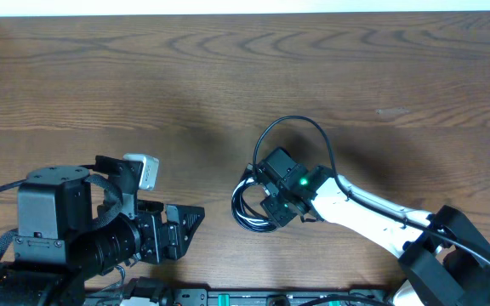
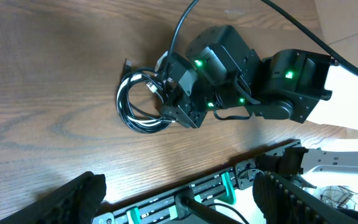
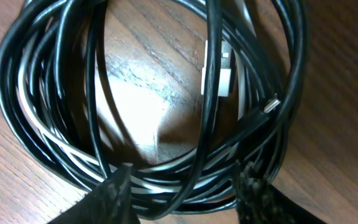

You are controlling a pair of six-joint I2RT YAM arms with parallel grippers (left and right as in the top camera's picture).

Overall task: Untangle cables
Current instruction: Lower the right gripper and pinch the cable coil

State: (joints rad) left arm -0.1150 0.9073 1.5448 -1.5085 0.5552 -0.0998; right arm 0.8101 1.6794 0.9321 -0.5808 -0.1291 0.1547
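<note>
The cables lie as a hand-sized coil of black cords with one white cord on the wooden table, just left of centre front. The same cables show in the left wrist view. My right gripper is down on the coil's right rim. In the right wrist view the cables fill the frame, and the right gripper stands open with its two fingertips astride the near strands. A white plug and a small metal plug end lie inside the coil. My left gripper is wide open, holds nothing, and sits well left of the coil.
The right arm's own thick black lead arcs over the table behind the coil. A black rail with teal clips runs along the table's front edge. My raised left gripper with its wrist fills the front left corner.
</note>
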